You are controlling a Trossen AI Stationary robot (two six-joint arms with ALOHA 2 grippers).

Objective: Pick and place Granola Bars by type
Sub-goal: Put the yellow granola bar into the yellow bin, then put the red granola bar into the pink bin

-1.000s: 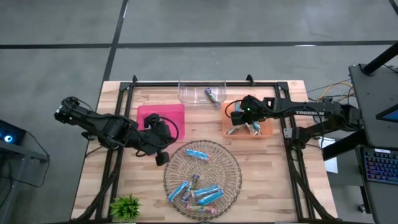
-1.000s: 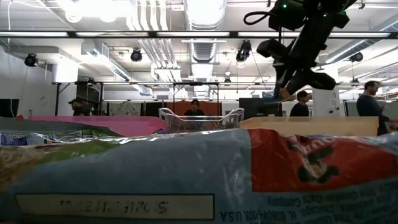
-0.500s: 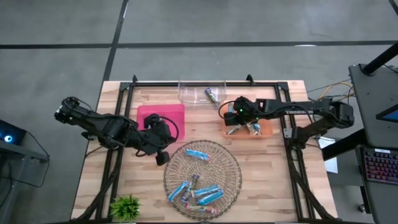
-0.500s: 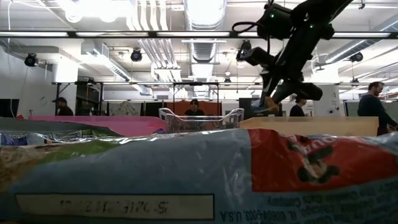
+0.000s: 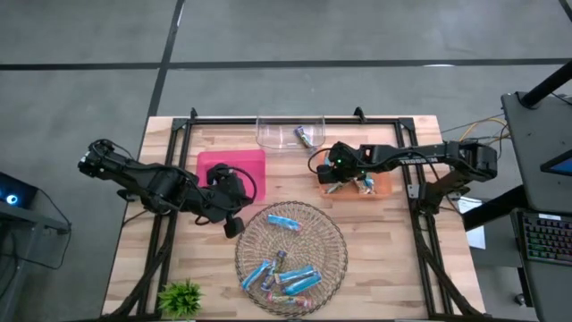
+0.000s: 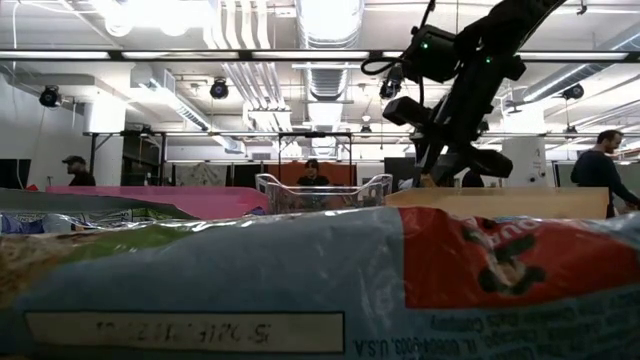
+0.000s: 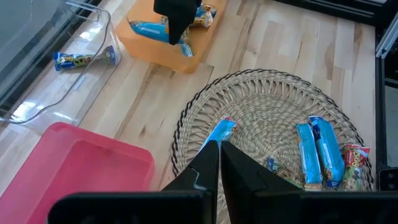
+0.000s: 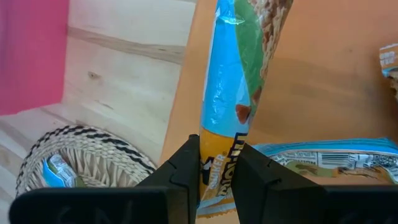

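Several granola bars, mostly blue, lie in the round wicker basket (image 5: 332, 234) (image 7: 273, 106). One bar (image 5: 307, 136) lies in the clear tray (image 5: 273, 136); others (image 5: 366, 183) lie in the orange tray (image 5: 384, 188). My right gripper (image 5: 331, 179) (image 8: 217, 177) is low over the orange tray's left part, shut on a blue, green and orange bar (image 8: 233, 81). My left gripper (image 5: 232, 227) (image 7: 219, 165) is shut, between the pink tray (image 5: 207, 163) and the basket's left rim, touching nothing. In the low view, a wrapper (image 6: 300, 280) close to the camera fills the lower half. My right gripper pinches the bar between its two fingers at the orange end (image 8: 219, 163) of the wrapper. The fingers lie across the bar, which points out ahead of them over the orange tray (image 8: 311, 74). Whether its far end (image 8: 249, 12) touches the tray I cannot tell.
A small green plant (image 5: 181, 297) stands at the table's near left corner. A black frame (image 5: 295, 119) runs round the table's far edge and sides. The pink tray (image 7: 81, 165) holds nothing visible. People stand in the room beyond the table (image 6: 598, 165).
My right gripper, shut on the bar throughout, has moved down toward the orange tray and a little toward the table's left, carrying the bar along. The left arm has kept still.
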